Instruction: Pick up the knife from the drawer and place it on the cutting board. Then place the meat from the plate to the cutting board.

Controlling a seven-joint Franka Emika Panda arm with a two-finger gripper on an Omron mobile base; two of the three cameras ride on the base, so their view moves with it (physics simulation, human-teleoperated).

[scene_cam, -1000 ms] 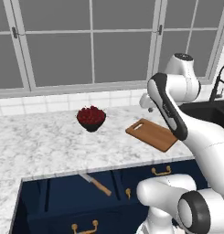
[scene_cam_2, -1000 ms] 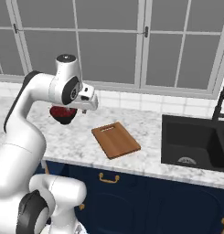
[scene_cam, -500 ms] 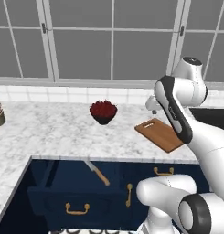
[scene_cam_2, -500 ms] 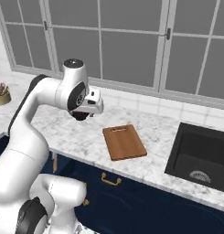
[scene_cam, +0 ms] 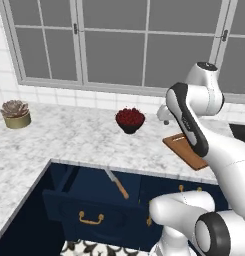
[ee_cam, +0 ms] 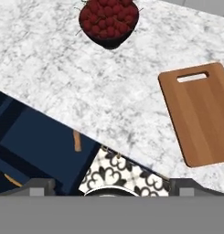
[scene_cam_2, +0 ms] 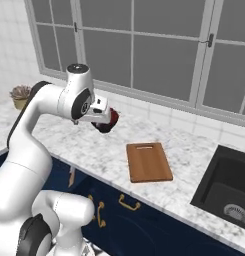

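Observation:
The knife (scene_cam: 117, 183) lies in the open navy drawer (scene_cam: 89, 200) below the counter edge, blade toward the counter. In the hand view its tan handle (ee_cam: 77, 140) shows inside the drawer (ee_cam: 35, 146). The brown cutting board (scene_cam: 186, 150) (scene_cam_2: 148, 162) (ee_cam: 200, 112) rests bare on the marble, slot end toward the window. My gripper (scene_cam: 164, 116) (scene_cam_2: 103, 121) (ee_cam: 111, 187) hangs high over the counter between the drawer and the board, open, with nothing between its fingertips. The plate and the meat are out of view.
A dark bowl of red pieces (scene_cam: 130, 119) (scene_cam_2: 114, 116) (ee_cam: 109, 20) stands on the counter behind the gripper. A potted succulent (scene_cam: 15, 114) (scene_cam_2: 19, 95) sits at the far left. The black sink (scene_cam_2: 229, 185) lies right of the board. Patterned floor tiles (ee_cam: 127, 176) show below.
The base has turned to the left, so the whole scene has slid right and the succulent has come into view. The arm keeps much the same pose.

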